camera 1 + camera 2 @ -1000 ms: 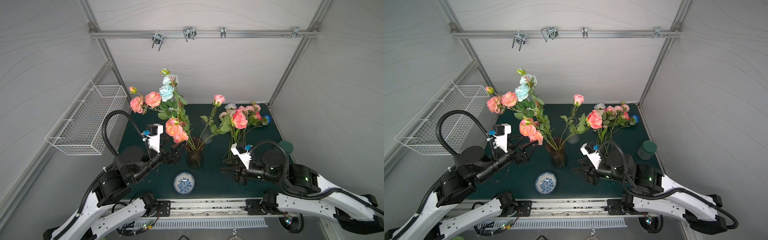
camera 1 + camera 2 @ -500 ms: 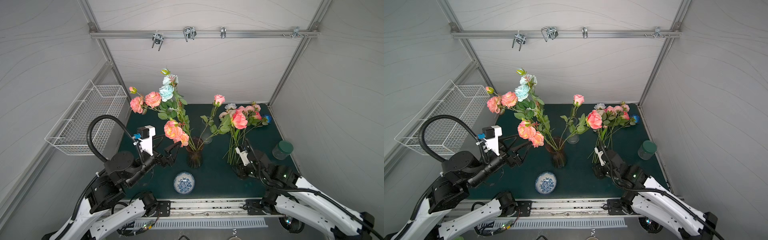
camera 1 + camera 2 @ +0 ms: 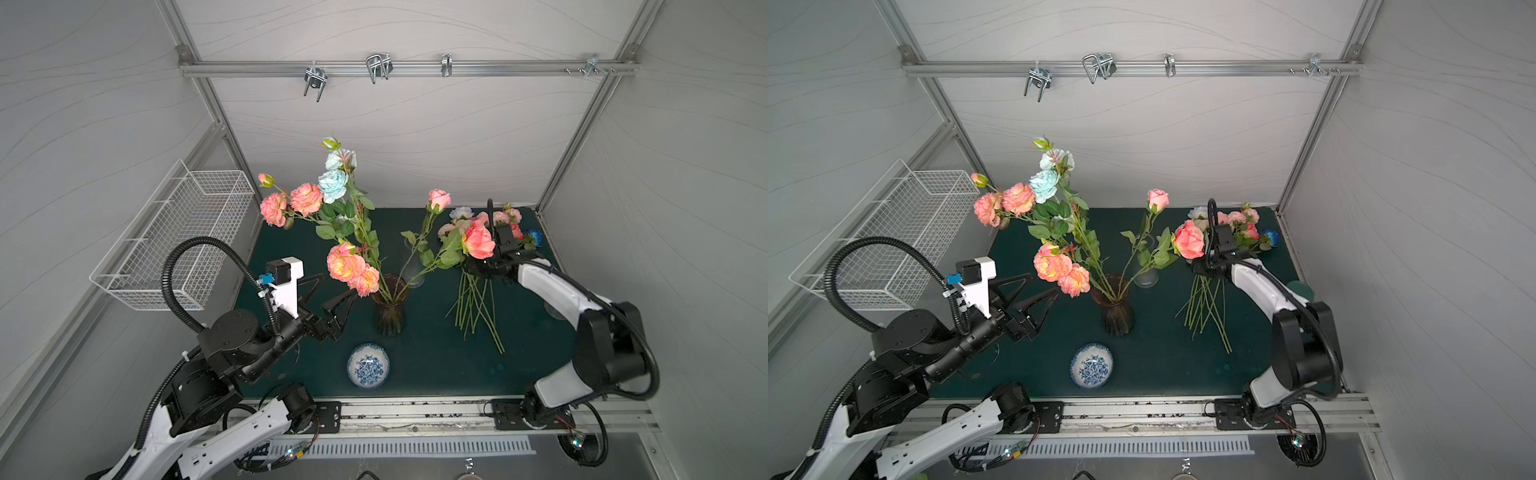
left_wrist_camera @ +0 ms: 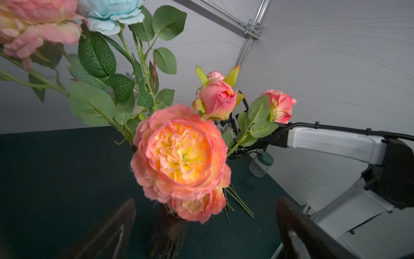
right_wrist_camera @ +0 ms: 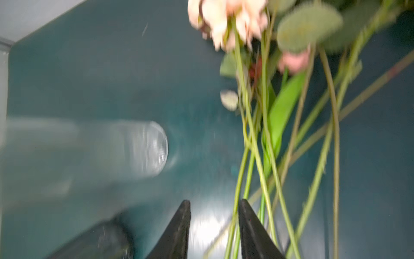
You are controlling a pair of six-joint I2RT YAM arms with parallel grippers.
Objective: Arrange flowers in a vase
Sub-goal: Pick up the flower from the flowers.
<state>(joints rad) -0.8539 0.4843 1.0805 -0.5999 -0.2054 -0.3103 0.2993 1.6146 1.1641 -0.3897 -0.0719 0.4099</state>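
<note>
A dark glass vase (image 3: 388, 309) (image 3: 1117, 312) stands mid-table and holds several flowers (image 3: 345, 262) (image 3: 1054, 264) with coral, pink and pale blue heads. My left gripper (image 3: 338, 286) (image 3: 1043, 283) (image 4: 206, 209) hovers just left of the vase, open wide and empty. More flowers (image 3: 478, 305) (image 3: 1206, 307) lie in a loose bunch on the right. My right gripper (image 3: 478, 272) (image 5: 214, 203) is down over their stems (image 5: 253, 139), partly hidden under a coral rose (image 3: 478, 240). Its jaws stand narrowly apart, with a stem at the inner edge of one finger.
A blue-and-white bowl (image 3: 368, 365) sits in front of the vase. Behind the vase stands a clear glass (image 3: 1145, 274) (image 5: 143, 150). A green-lidded jar (image 3: 1299, 289) (image 4: 261, 162) is by the right wall, and a white wire basket (image 3: 178, 232) hangs on the left wall.
My right arm has swung from the front middle out to the loose bunch, and its jaws have narrowed. The left gripper has drawn back a little from the vase and opened wider.
</note>
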